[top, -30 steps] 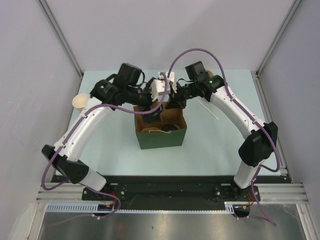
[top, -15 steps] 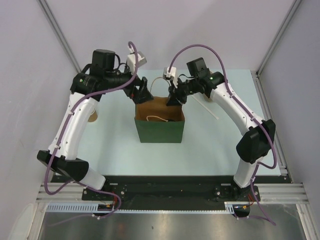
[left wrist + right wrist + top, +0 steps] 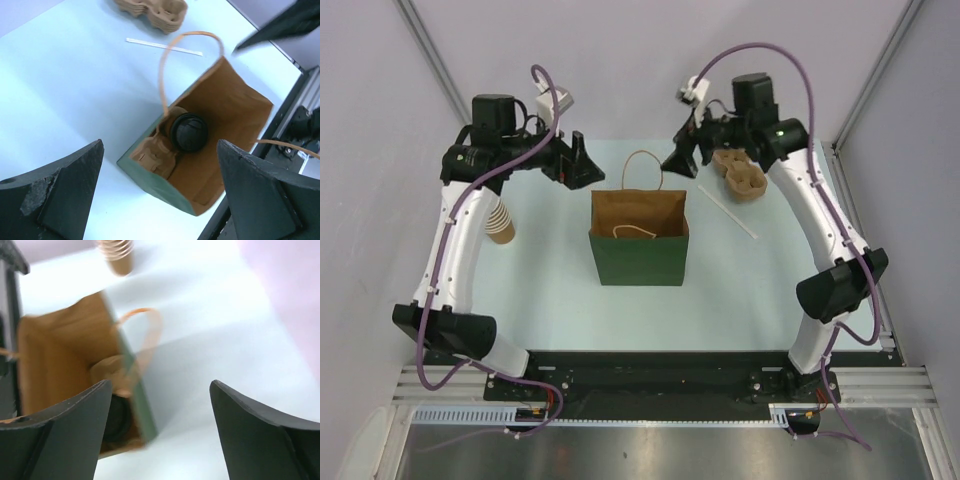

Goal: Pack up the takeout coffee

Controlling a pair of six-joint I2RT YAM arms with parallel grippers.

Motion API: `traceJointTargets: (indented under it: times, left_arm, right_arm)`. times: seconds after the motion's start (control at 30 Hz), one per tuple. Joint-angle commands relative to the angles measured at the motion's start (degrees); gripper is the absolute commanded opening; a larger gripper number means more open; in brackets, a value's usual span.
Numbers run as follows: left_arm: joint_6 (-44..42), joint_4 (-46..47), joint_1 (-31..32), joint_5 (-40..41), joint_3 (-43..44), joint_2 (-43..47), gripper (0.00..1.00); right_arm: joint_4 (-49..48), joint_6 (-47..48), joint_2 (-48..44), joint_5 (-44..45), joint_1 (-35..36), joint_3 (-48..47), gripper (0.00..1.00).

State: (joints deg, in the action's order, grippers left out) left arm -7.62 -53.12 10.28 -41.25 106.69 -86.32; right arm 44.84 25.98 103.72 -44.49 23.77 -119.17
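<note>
The green paper bag (image 3: 640, 258) with a brown inside stands open at mid-table. The takeout coffee (image 3: 189, 132), its black lid up, sits deep in the bag in a pulp carrier (image 3: 154, 156). The right wrist view shows the coffee (image 3: 117, 417) blurred; from the top view it is hidden. My left gripper (image 3: 578, 162) hangs open above and left of the bag's far rim, holding nothing. In its own view the left gripper (image 3: 159, 145) looks down into the bag. My right gripper (image 3: 682, 160) is open beyond the far right corner, and the right gripper (image 3: 160, 384) is empty.
A stack of pale paper cups (image 3: 501, 222) lies at the left under my left arm. A pile of pulp carriers (image 3: 740, 175) sits at the back right, with a white straw (image 3: 727, 213) in front of it. The bag's handle (image 3: 642, 165) stands up.
Both arms have lifted and drawn apart from the bag's mouth toward the back. My right gripper has gone from shut at the bag's rim to open. The bag now stands straighter.
</note>
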Motion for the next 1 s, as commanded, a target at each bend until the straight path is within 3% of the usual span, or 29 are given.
traceJointTargets:
  times: [0.0, 0.13, 0.23, 0.4, 0.5, 0.6, 0.97]
  left_arm:
    - [3.04, 2.93, -3.25, -2.08, -0.70, 0.28, 0.99]
    - [2.43, 3.99, -6.41, -0.76, -1.57, 0.45, 1.00]
    - [1.73, 4.08, -7.82, 0.21, -2.54, 0.54, 1.00]
    - [-0.20, 3.73, -8.44, 1.96, -4.39, 0.19, 1.00]
    - [-1.96, 2.94, -8.53, 2.93, -5.36, -0.68, 0.99]
    - [-2.84, 1.88, -8.53, 3.98, -5.27, -2.09, 0.99]
    - [-4.15, 1.89, -8.53, 6.19, -9.75, 0.10, 1.00]
  right_arm:
    - [-1.70, -5.76, -1.50, 0.54, -7.32, -4.40, 0.86]
    - [4.45, -0.15, -2.91, 5.88, -12.42, -0.37, 0.83]
    - [5.43, 3.81, -5.63, 13.16, -14.71, 9.98, 0.77]
    - [-0.45, 5.31, -8.54, 23.29, -16.04, 29.04, 0.63]
    - [-3.96, 5.05, -6.52, 28.83, -16.04, 34.34, 0.55]
    - [-7.56, 4.26, -2.32, 31.56, -16.12, 35.94, 0.50]
    - [-16.80, 5.75, 8.16, 34.56, -16.56, 36.21, 0.48]
